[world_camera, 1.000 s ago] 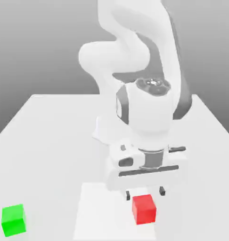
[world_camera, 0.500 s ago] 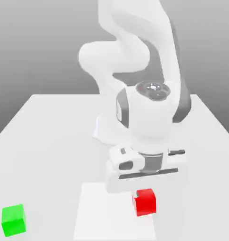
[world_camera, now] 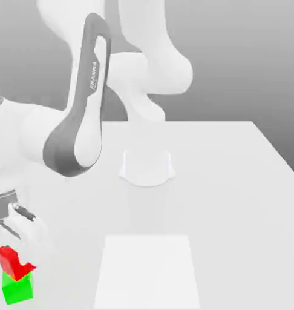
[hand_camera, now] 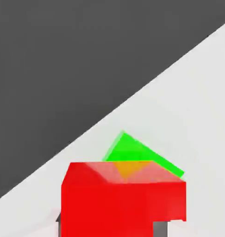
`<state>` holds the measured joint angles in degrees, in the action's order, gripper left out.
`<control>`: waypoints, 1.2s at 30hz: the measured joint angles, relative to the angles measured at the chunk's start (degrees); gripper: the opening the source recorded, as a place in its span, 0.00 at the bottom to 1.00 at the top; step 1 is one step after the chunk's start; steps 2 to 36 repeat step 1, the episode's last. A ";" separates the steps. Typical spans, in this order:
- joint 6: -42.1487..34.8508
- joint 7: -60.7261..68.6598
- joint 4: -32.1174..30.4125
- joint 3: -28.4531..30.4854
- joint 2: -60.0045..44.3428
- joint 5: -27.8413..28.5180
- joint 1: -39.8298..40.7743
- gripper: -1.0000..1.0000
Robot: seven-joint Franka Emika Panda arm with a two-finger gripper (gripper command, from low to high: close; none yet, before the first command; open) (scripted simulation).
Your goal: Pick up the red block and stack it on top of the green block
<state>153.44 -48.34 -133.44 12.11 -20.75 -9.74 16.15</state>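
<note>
Evidently, the tool (hand_camera: 112, 229) grips the red block (hand_camera: 107, 203) over the green block (hand_camera: 128, 149).

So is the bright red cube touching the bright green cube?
Cannot tell: in the exterior view the red cube overlaps the upper part of the green cube, hiding any contact or gap.

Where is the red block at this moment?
The red block is at the exterior view's lower left, in the gripper, directly above the green block.
</note>
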 joint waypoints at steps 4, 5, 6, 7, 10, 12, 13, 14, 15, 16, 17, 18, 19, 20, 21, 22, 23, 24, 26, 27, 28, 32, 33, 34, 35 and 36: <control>0.00 0.00 0.00 0.00 0.00 0.00 0.00 1.00; 0.00 0.00 0.00 0.00 0.00 0.00 0.00 1.00; 0.00 0.00 0.00 0.00 0.00 0.00 0.00 1.00; 0.00 0.00 0.00 0.00 0.00 0.00 0.00 1.00; 0.00 0.00 0.00 0.00 0.00 0.00 0.00 1.00; 0.00 0.00 0.00 0.00 0.00 0.00 0.00 1.00; 0.00 0.00 0.00 0.00 0.00 0.00 0.00 1.00; 0.00 0.00 0.00 0.00 0.00 0.00 0.00 1.00; 0.00 0.00 0.00 0.00 0.00 0.00 0.00 1.00; 0.00 0.00 0.00 0.00 0.00 0.00 0.00 1.00; 0.00 0.00 0.00 0.00 0.00 0.00 0.00 1.00; 0.00 0.00 0.00 0.00 0.00 0.00 0.00 1.00; 0.00 0.00 0.00 0.00 0.00 0.00 0.00 1.00; 0.00 0.00 0.00 0.00 0.00 0.00 0.00 1.00; 0.00 0.00 0.00 0.00 0.00 0.00 0.00 1.00; 0.00 0.00 0.00 0.00 0.00 0.00 0.00 1.00; 0.00 0.00 0.00 0.00 0.00 0.00 0.00 1.00; 0.00 0.00 0.00 0.00 0.00 0.00 0.00 1.00; 0.00 0.00 0.00 0.00 0.00 0.00 0.00 1.00; 0.00 0.00 0.00 0.00 0.00 0.00 0.00 1.00; 0.00 0.00 0.00 0.00 0.00 0.00 0.00 1.00; 0.00 0.00 0.00 0.00 0.00 0.00 0.00 1.00; 0.00 0.00 0.00 0.00 0.00 0.00 0.00 1.00; 0.00 0.00 0.00 0.00 0.00 0.00 0.00 1.00; 0.00 0.00 0.00 0.00 0.00 0.00 0.00 1.00; 0.00 0.00 0.00 0.00 0.00 0.00 0.00 1.00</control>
